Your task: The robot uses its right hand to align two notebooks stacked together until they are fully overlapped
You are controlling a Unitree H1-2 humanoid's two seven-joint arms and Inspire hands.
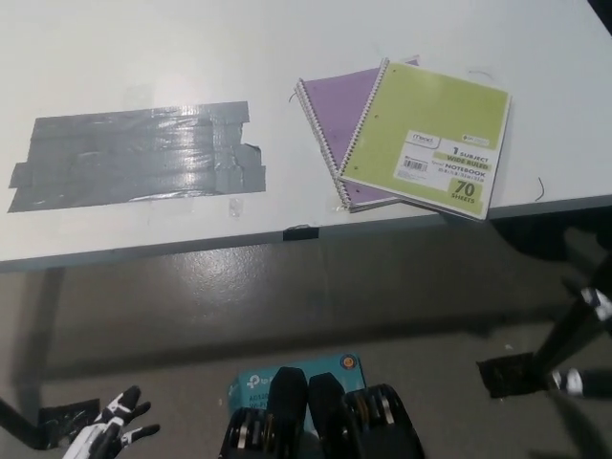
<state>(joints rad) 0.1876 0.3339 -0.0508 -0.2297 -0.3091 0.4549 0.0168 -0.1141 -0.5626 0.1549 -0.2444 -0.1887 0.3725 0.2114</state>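
Lying on the table (143,57): two spiral notebooks, one on the other, not squared up.
Green notebook (430,139): on top, cover up, white label near its lower edge, wire spine along its left side; it is turned clockwise, and its lower right corner reaches the table's front edge.
Purple notebook (335,105): under the green notebook and touching it, sticking out to the left of it as a wide wedge; a small purple corner also shows just above the green notebook's upper left corner. The two spines run at different angles, so the covers overlap only in part.
Tape patch (134,158): grey strips stuck flat on the table, well to the left of the green notebook and apart from both books.
Black tab (300,232): small, on the table's front edge, below and left of the green notebook.
Left hand (110,428): white with dark fingertips, far below and left of the green notebook, over the floor; its fingers are spread and it grasps nothing.
Right hand: dark with white bits, below and right of the green notebook; it is open and grasps nothing.
Teal box (287,375): on the floor, well below the green notebook.
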